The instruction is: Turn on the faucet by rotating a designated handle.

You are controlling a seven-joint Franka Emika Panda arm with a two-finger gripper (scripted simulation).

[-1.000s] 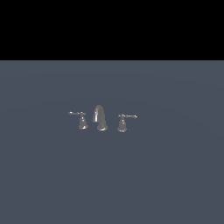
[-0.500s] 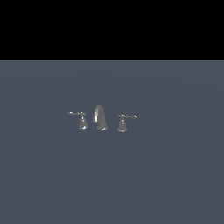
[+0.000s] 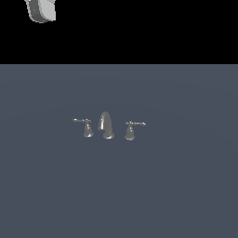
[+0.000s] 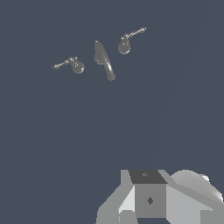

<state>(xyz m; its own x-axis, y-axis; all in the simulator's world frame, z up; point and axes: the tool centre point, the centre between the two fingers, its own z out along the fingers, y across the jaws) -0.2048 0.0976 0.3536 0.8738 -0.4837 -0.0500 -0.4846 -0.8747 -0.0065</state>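
While nothing yet touches the faucet [image 3: 106, 125], counts as the very first step: the approach. Sits slightly left of the middle of the exterior frame on the flat blue-grey surface [image 3: 186, 186], a three-piece set with the curved spout [image 3: 106, 124] between two lever handles. Marks as the target the handle [image 3: 85, 126] to the left of the spout in the exterior view, its thin lever sticking out toward the left edge of the frame; leaves alone the twin handle [image 3: 131, 129] on the other side, lever pointing right.

Shows of the robot only a pale grey piece of the arm [image 3: 42, 10] in the upper left corner of the exterior frame, against the black band, well apart from the faucet. Shows in the wrist view the underside of the pincer housing [image 4: 151, 197] low in the frame, with the set small and far off in the upper part: handle [image 4: 72, 64], spout [image 4: 104, 59], twin [image 4: 128, 40]. Hides the fingertips, so cannot tell whether the pincer stands wide or narrow; probably carries nothing, though the view is too poor to settle it.

Calls next for a long descent toward the left handle, ending beside the lever's outer end rather than the flared base. Calls then for a sideways sweep about the base's upright axis, by push or light pinch, clear of the spout just beside it.
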